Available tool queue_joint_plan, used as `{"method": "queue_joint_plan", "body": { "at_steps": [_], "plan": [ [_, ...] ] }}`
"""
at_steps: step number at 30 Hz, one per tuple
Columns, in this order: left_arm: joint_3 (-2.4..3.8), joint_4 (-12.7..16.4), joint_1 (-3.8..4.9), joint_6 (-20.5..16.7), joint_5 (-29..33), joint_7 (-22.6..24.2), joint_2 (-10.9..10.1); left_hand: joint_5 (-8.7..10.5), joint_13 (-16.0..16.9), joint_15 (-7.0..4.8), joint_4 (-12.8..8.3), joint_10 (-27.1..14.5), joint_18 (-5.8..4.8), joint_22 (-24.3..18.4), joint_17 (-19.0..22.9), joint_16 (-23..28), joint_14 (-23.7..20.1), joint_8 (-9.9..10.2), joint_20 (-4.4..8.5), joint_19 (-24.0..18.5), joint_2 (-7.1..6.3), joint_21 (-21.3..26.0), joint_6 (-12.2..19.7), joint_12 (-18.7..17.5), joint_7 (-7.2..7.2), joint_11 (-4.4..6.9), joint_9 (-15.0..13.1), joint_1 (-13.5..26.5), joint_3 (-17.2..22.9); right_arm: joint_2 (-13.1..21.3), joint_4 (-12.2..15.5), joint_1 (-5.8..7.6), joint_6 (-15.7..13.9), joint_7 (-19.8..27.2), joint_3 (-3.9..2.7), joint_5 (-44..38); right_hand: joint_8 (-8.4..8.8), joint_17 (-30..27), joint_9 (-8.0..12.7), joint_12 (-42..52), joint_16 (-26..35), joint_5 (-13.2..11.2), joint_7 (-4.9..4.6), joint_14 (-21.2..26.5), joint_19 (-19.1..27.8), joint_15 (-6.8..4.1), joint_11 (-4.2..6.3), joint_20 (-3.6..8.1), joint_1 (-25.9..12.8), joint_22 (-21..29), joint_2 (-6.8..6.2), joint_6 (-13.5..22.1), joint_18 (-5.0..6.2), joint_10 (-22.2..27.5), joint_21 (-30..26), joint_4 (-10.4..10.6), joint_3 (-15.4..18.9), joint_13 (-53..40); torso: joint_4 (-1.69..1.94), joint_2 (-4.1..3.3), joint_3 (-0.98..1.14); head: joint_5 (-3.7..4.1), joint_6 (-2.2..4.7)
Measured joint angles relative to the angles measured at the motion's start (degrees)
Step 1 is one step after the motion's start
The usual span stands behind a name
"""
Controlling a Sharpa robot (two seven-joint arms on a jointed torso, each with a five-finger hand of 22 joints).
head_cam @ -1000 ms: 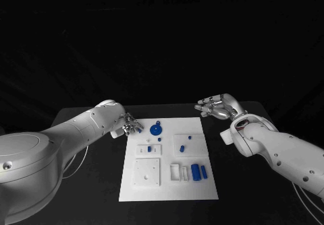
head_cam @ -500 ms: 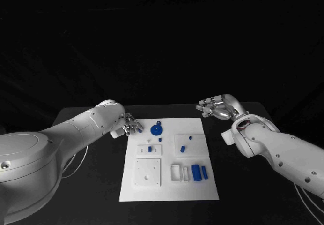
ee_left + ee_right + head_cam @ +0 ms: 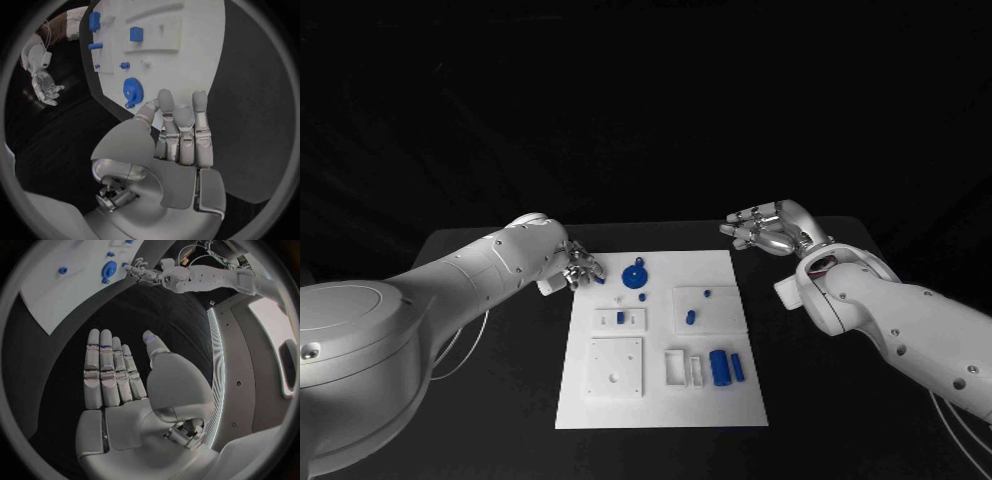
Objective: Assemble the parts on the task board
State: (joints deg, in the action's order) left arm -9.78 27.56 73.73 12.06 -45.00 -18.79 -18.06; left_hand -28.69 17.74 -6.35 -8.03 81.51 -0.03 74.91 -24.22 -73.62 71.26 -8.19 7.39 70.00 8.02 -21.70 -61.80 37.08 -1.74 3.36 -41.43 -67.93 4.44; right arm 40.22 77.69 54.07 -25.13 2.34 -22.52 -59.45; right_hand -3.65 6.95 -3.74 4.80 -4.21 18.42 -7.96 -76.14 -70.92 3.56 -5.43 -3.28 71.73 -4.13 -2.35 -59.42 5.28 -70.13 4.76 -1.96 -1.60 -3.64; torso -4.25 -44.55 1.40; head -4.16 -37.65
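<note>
The white task board lies in the middle of the black table. A blue gear sits near its far left corner, also seen as the gear just beyond my left fingertips. My left hand hovers at that corner, fingers closed, holding a small blue piece. My right hand is off the board beyond its far right corner, open palm holding nothing. Blue cylinders lie near the board's right side, and a blue peg stands in a raised square.
Small blue pieces sit in white blocks on the board's left half, and a white square plate lies at its near left. Bare black table surrounds the board. The left hand appears beside the gear.
</note>
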Motion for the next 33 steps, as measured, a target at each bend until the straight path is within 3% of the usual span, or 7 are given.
{"method": "queue_joint_plan", "body": {
  "at_steps": [8,10,14,17,24,33],
  "plan": [
    [-0.1,2.2,-0.11,-0.4,0.5,-0.5,-1.0,-6.25,0.2,-0.51,-1.4,1.2,0.01,0.0,-1.0,0.0,0.9,-0.9,0.12,0.1,-2.02,-1.2,-0.5,-0.3,-0.5,0.42,-0.1,3.0,2.7,0.3,0.1,0.0,0.0,0.0,0.0,0.0,0.0,0.0,0.0,0.0,0.0,0.0,0.0,0.0,0.0,0.0,0.0,0.0,0.0,0.0,0.0,0.0,0.0,0.0,0.0,0.0,0.0,0.0,0.17,0.15,0.02,-0.05,-0.01],
    [-0.1,3.2,-0.11,-0.7,0.7,-0.8,-1.5,-7.71,0.2,-0.7,-1.7,2.0,0.0,0.0,-1.2,0.0,1.5,-0.9,0.41,0.4,-2.61,-1.8,-0.5,-0.9,-0.5,0.52,-1.9,3.6,3.4,0.4,0.1,0.0,0.0,0.0,0.0,0.0,0.0,0.0,0.0,0.0,0.0,0.0,0.0,0.0,0.0,0.0,0.0,0.0,0.0,0.0,0.0,0.0,0.0,0.0,0.0,0.0,0.0,0.0,0.29,0.25,0.01,-0.07,-0.13],
    [-0.08,5.9,0.08,-1.7,1.1,-1.5,-2.7,-8.71,0.3,-0.83,-2.1,2.1,0.0,0.0,-1.5,0.1,1.7,-0.6,0.42,0.4,-2.84,-2.1,-0.7,-1.2,-0.7,0.61,-2.3,3.8,4.0,0.6,0.0,-0.01,0.0,0.0,0.0,0.1,0.0,0.0,0.0,0.0,0.0,0.0,0.0,0.0,0.0,0.0,0.0,0.0,0.0,0.0,0.0,0.0,0.0,0.0,0.0,0.0,0.0,0.0,0.58,0.47,-0.04,0.07,-0.35],
    [-0.05,8.0,0.28,-2.5,1.5,-2.0,-3.8,-8.88,0.5,-0.9,-2.5,2.1,0.0,0.0,-1.8,0.7,2.2,-0.1,0.42,0.4,-3.14,-2.3,-0.8,-1.6,-0.82,0.62,-4.7,4.6,5.1,0.6,0.0,-0.01,0.0,0.0,0.0,0.1,0.0,0.0,0.0,0.0,0.0,0.0,0.0,0.0,0.0,0.0,0.0,0.0,0.0,0.0,0.0,0.0,0.0,0.0,0.0,0.0,0.0,0.0,0.86,0.68,-0.1,0.17,-0.48],
    [-0.03,14.3,1.41,-5.4,2.3,-3.3,-7.2,-10.21,0.6,-1.04,-2.6,2.4,0.01,0.0,-2.0,0.7,2.9,0.1,0.92,0.9,-3.52,-2.6,-1.1,-1.7,-1.11,0.74,-6.4,4.9,5.2,0.7,-0.3,-0.01,0.0,0.0,0.0,0.2,0.0,0.0,0.0,0.0,0.0,0.0,0.0,0.0,0.0,0.0,0.0,0.0,0.0,0.0,0.0,0.0,0.0,0.0,0.0,0.0,0.0,0.0,1.43,1.15,-0.24,0.26,-0.77],
    [-0.07,26.1,2.18,-12.0,3.0,-5.2,-13.7,-12.8,0.6,-1.43,-2.6,2.6,0.0,0.0,-2.7,1.8,4.5,0.3,1.54,1.6,-3.91,-2.8,-1.6,-2.4,-1.51,0.92,-9.2,5.3,5.2,0.8,-0.9,-0.02,0.0,0.0,0.0,0.4,0.0,0.0,0.0,0.0,0.0,0.0,0.01,0.0,0.0,0.0,0.0,0.0,0.0,0.0,0.0,0.0,0.0,0.0,0.0,0.0,0.0,0.0,2.26,2.03,-0.38,0.37,-1.52]
  ]
}}
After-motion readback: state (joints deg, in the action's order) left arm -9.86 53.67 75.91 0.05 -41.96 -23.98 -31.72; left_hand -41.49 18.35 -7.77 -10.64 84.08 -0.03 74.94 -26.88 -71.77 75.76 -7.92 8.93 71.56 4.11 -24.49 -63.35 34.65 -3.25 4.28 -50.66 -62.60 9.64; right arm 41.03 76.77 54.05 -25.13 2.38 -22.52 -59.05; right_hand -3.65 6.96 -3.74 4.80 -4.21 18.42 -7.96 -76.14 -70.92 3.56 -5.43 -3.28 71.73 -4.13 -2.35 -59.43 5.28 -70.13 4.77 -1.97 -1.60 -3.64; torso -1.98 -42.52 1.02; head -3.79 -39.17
